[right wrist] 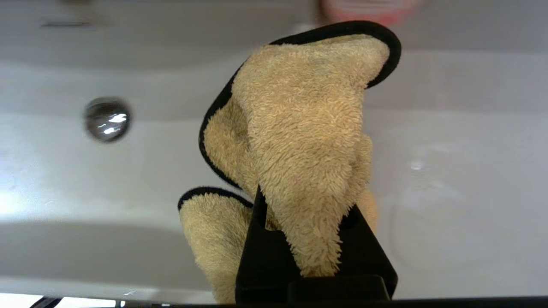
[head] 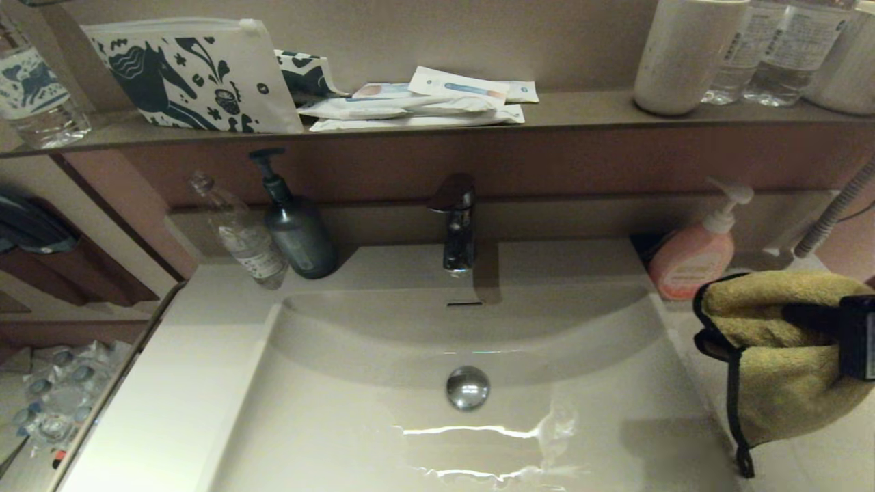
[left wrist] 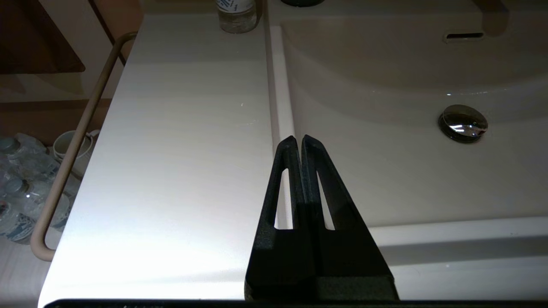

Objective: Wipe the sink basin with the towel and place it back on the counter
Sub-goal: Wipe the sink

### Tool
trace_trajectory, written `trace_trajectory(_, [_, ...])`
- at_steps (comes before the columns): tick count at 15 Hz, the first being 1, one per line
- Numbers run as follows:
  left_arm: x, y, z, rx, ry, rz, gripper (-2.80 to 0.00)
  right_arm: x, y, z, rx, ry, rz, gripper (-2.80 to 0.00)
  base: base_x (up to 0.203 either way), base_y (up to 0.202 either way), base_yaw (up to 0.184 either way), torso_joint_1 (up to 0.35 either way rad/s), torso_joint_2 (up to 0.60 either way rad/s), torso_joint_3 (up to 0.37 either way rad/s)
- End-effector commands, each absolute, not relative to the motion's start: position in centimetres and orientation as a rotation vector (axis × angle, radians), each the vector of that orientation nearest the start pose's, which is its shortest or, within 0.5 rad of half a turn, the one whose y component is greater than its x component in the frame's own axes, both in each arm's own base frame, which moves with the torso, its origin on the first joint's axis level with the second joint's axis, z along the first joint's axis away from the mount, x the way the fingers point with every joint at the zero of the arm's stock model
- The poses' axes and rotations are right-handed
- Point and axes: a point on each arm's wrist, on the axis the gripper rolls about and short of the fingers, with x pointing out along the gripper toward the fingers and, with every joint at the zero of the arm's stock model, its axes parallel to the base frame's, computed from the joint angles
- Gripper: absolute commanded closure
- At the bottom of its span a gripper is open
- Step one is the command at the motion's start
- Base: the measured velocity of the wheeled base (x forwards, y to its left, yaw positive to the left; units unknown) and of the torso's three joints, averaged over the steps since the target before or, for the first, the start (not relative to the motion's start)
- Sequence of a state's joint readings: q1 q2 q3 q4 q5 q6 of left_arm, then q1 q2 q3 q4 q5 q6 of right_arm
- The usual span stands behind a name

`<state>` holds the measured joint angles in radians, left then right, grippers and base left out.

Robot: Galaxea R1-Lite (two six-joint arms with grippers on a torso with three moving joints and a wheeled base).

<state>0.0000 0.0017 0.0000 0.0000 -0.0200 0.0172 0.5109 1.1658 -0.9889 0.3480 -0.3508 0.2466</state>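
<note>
Mustard towel [head: 779,355] pinched in right gripper [head: 806,321] jaws, beside sink basin [head: 383,437] — left gripper [left wrist: 298,139] jaws closed

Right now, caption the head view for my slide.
Right gripper holds the towel above the counter beside the sink basin.

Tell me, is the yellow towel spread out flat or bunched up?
Bunched up: the right end effector pinches the towel, folds hanging.

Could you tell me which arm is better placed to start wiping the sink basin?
The right. Its end effector is shut on the towel, held in the air at the sink basin's right edge. The left end effector is shut and empty over the basin's left rim.
</note>
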Motion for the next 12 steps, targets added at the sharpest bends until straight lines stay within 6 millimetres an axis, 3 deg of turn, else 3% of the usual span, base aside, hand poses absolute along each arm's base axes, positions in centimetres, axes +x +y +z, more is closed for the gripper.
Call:
trace_trajectory(1, [-2.3,0.0,7.6,0.018,0.003,-0.02,0.0,14.9,10.2,26.0,-0.025,0.531,0.115,0.0,0.0,0.0,0.0,0.0,0.0,0.0])
trace_trajectory(4, [-2.3,0.0,7.6,0.017,0.003,-0.02,0.0,18.3,15.3,22.6,0.013,0.642,0.04,0.0,0.0,0.0,0.0,0.0,0.0,0.0])
trace_trajectory(6, [-2.3,0.0,7.6,0.017,0.003,-0.021,0.0,19.5,18.0,20.2,0.043,0.704,0.002,0.0,0.0,0.0,0.0,0.0,0.0,0.0])
trace_trajectory(12, [-2.3,0.0,7.6,0.018,0.003,-0.02,0.0,19.9,23.7,14.0,-0.004,0.82,-0.041,0.0,0.0,0.0,0.0,0.0,0.0,0.0])
